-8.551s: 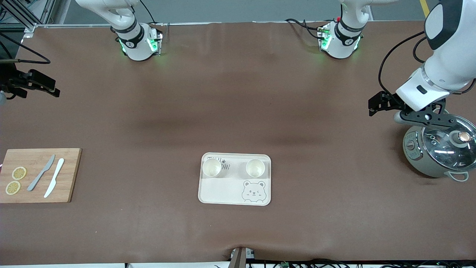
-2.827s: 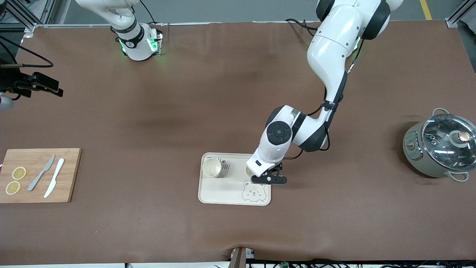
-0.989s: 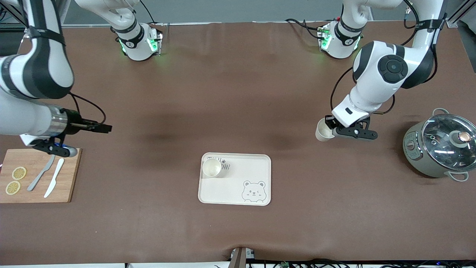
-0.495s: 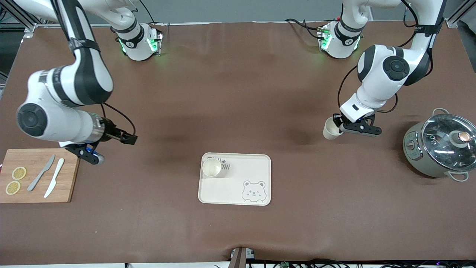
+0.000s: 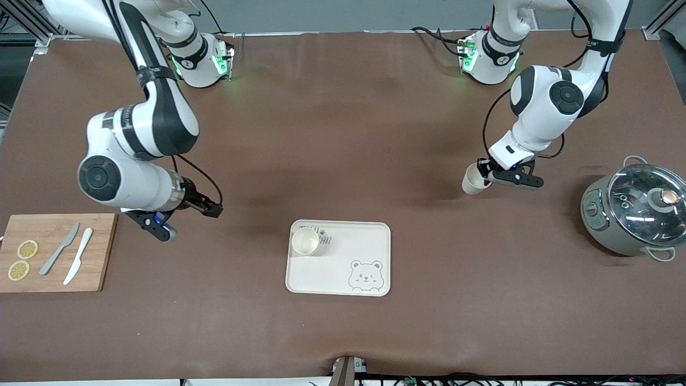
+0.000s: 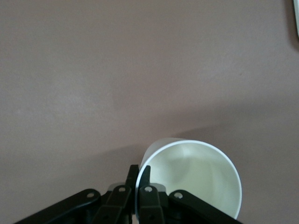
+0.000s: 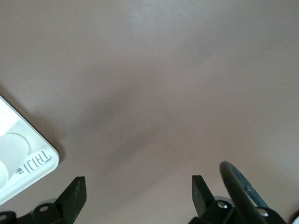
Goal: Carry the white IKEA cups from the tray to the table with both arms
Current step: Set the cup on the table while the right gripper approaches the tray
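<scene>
While left pincer [image 6: 138, 171] (tips in view) grips cup [image 6: 196, 175].

Brown-covered table [image 5: 343, 134] w/ cream bear-printed tray [image 5: 343, 279] mid, bamboo cutting board [image 5: 102, 252] at right arm's end, grey-green glass-lidded pot [image 5: 605, 236] at left arm's end.

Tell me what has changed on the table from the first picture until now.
The left tool took one cup off the tray and carried it over the bare table, toward the pot; it is shut on the cup's wall. The right tool, open and empty, came in from the table's edge, past the cutting board, toward the tray. The second cup, tray, pot and board stayed in place.
</scene>
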Controlling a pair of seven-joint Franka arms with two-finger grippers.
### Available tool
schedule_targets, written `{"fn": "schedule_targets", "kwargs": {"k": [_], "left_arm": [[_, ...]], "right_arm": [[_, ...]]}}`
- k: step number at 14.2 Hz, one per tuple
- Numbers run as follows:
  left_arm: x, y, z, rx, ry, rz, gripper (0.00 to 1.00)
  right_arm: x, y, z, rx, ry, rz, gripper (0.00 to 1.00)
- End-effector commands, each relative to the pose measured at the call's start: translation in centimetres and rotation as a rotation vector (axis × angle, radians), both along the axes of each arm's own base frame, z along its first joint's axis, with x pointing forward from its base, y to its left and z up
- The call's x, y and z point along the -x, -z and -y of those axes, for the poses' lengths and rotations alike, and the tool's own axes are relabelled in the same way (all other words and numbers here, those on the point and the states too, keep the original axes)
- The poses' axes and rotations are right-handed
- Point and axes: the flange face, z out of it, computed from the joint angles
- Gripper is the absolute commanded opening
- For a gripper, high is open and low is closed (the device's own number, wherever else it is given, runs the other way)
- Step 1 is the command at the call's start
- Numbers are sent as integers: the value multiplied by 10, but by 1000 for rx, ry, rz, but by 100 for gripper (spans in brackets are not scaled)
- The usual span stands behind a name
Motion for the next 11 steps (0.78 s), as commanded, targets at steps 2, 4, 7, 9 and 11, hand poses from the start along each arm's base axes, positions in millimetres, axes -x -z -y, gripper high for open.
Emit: {"fn": "schedule_targets", "kwargs": {"k": [2,4,7,9,11], "left_arm": [[19,8,-9,28,10,5,0],[28,20,-14,38,26,14,0],[39,31,-18,37,36,9,0],[46,37,-21,31,42,-1,0],[49,41,-26,27,47,-5,0]], "right_arm": [[-4,11,-34,-23,117,45,100],[-7,14,-50,-33,171,76,100],[-9,15,-61,-41,208,99,100],[-9,19,-70,-49,228,112,100],[-11,27,-86,-51,300,122,100]]}}
